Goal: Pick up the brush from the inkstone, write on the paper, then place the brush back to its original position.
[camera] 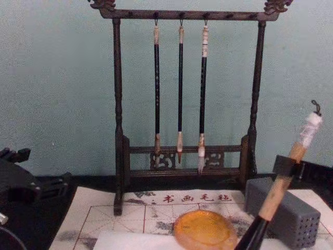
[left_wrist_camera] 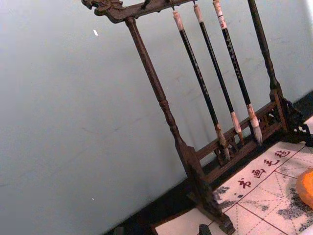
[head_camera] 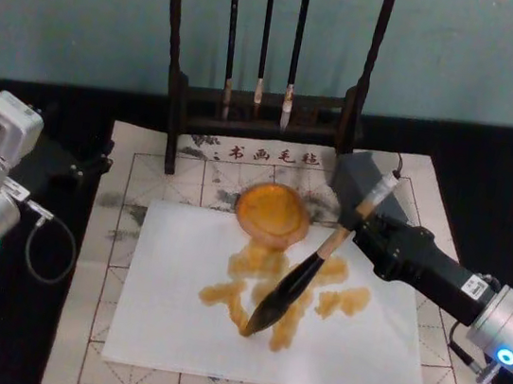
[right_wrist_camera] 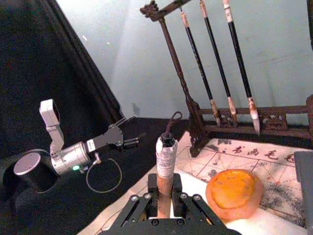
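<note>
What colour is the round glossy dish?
Orange-amber round glossy dish, clearest in the head view.

- One rack (camera: pixel 117 104) is counted, with three thin brushes (camera: pixel 180 88) hung from it.
- One brush (head_camera: pixel 307 277), one inkstone (head_camera: pixel 273 211), one white sheet (head_camera: pixel 358 354) and one gridded mat (head_camera: pixel 122 230) are counted in front of the rack.
- One grey block (camera: pixel 291 213) is counted near the rack's right foot.
- Two grippers are counted: the left gripper (right_wrist_camera: pixel 128 140) and the right gripper (head_camera: pixel 358 227).

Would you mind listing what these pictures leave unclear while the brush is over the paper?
Brush tip: cut off by the chest view's lower edge; from above, head view cannot show whether it touches the paper.
Grey block: partly behind the right pincer, head view.
Left pincer, parked at left: too small for detail, right wrist view.
</note>
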You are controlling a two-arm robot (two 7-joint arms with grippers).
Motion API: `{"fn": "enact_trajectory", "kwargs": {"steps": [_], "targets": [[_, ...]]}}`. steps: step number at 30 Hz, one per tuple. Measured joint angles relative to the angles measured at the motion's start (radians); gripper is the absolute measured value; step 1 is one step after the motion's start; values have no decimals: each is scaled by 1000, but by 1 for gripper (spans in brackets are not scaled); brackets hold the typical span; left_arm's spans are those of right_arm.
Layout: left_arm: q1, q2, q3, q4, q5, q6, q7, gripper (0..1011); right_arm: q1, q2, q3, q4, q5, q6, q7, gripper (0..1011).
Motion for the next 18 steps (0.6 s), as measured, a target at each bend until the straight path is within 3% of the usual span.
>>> {"fn": "enact_trajectory", "kwargs": {"steps": [11,18], "targets": [[0,0,0,0,0,0,0,1001,10,-18,21,3,2,-18,0,179],[0,0,0,0,0,0,0,1001,42,-54,44,32,42,-24,-5,179]]}}
